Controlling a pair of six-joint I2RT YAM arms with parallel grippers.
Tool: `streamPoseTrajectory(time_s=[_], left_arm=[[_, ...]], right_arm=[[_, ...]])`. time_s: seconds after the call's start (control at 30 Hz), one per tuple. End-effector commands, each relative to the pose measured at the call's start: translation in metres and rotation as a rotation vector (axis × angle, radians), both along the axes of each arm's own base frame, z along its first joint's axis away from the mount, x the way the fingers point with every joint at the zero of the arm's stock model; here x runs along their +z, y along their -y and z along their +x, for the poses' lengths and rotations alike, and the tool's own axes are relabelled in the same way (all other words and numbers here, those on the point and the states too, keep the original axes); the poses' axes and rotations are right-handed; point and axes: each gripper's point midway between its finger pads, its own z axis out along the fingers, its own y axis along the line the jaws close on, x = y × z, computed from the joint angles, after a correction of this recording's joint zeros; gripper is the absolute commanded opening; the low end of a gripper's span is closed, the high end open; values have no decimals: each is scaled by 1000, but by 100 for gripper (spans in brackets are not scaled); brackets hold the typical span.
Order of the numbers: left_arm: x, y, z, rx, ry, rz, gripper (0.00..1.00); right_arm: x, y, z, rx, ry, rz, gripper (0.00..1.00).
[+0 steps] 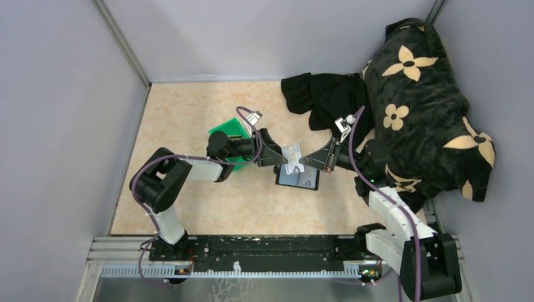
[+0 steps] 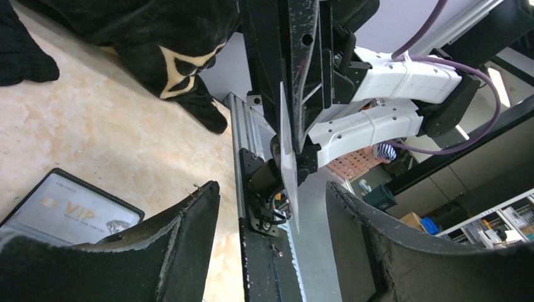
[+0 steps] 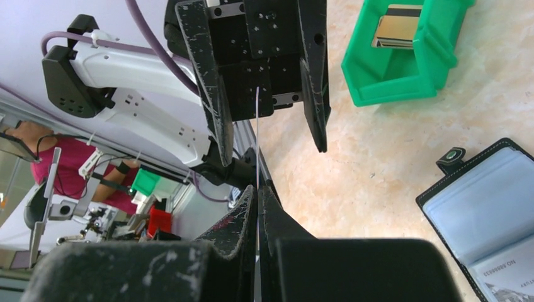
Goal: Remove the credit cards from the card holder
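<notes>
My right gripper [image 1: 306, 162] [image 3: 258, 190] is shut on a pale grey-white credit card [image 1: 293, 157] and holds it flat above the table. The card shows as a thin line in the right wrist view [image 3: 257, 138] and in the left wrist view [image 2: 286, 151]. My left gripper [image 1: 277, 156] [image 2: 272, 189] is open, its jaws standing either side of the card's far end without touching it. The black card holder [image 1: 297, 180] [image 3: 491, 220] lies open below, with a VIP card in its sleeve [image 2: 69, 211]. A gold-brown card [image 3: 397, 25] lies in the green bin.
The green bin [image 1: 228, 133] [image 3: 403, 69] stands left of the grippers, behind my left wrist. A black cloth [image 1: 327, 97] and a large black floral cushion [image 1: 428, 94] fill the back right. Grey walls close in the left, back and right.
</notes>
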Motion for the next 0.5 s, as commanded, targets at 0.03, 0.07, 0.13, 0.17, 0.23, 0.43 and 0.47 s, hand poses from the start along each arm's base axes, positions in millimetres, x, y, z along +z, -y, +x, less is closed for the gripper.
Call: streamPoseTrajectory(time_s=[0.03, 0.07, 0.13, 0.17, 0.23, 0.43, 0.47], left_arm=[[18, -3, -2, -27, 92, -23, 67], [19, -3, -1, -25, 95, -21, 65], [19, -3, -1, -24, 96, -22, 60], [19, -4, 0, -23, 95, -23, 58], [20, -4, 0, -24, 95, -24, 55], [17, -5, 2, -19, 89, -23, 45], [17, -5, 2, -17, 91, -24, 45]], right_arm=[[18, -2, -2, 24, 103, -17, 0], [18, -4, -4, 30, 102, -19, 0], [15, -6, -4, 38, 97, -26, 0], [13, -7, -5, 42, 89, -31, 0], [10, -8, -5, 48, 81, -36, 0], [10, -12, -10, 76, 85, -38, 0], [10, -12, -10, 80, 87, -41, 0]])
